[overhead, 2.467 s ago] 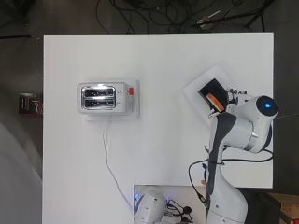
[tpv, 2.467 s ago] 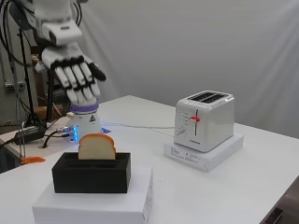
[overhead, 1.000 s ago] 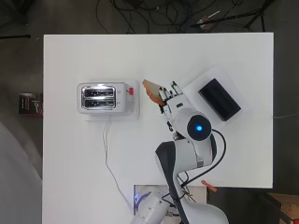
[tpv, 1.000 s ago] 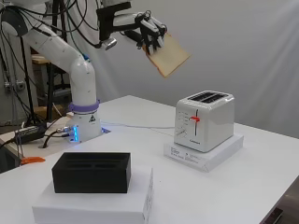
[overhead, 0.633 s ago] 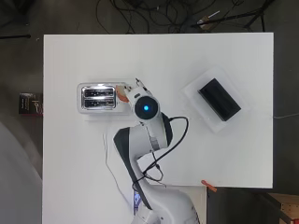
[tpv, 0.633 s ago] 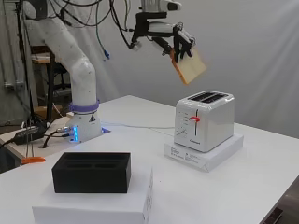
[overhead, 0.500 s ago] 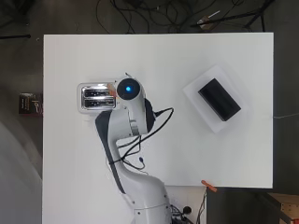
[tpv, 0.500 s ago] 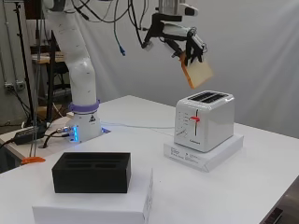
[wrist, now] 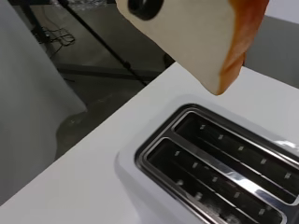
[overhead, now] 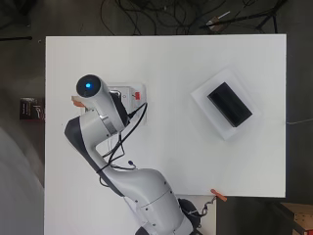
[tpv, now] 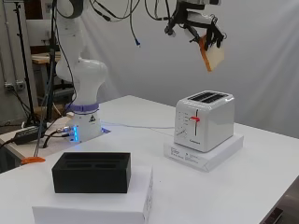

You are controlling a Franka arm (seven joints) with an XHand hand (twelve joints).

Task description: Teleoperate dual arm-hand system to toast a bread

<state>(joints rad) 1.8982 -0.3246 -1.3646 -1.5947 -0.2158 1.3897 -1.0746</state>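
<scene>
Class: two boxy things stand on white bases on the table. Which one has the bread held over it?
The white toaster: the hand holds the bread above its slots. The black holder stands apart.

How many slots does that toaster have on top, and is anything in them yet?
2. Both slots run side by side along the toaster top, both empty. The bread slice hangs above in the hand.

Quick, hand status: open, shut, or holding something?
Hand: shut on the bread slice, fingers curled round its top edge, held tilted in the air above the toaster, not yet in a slot.
</scene>
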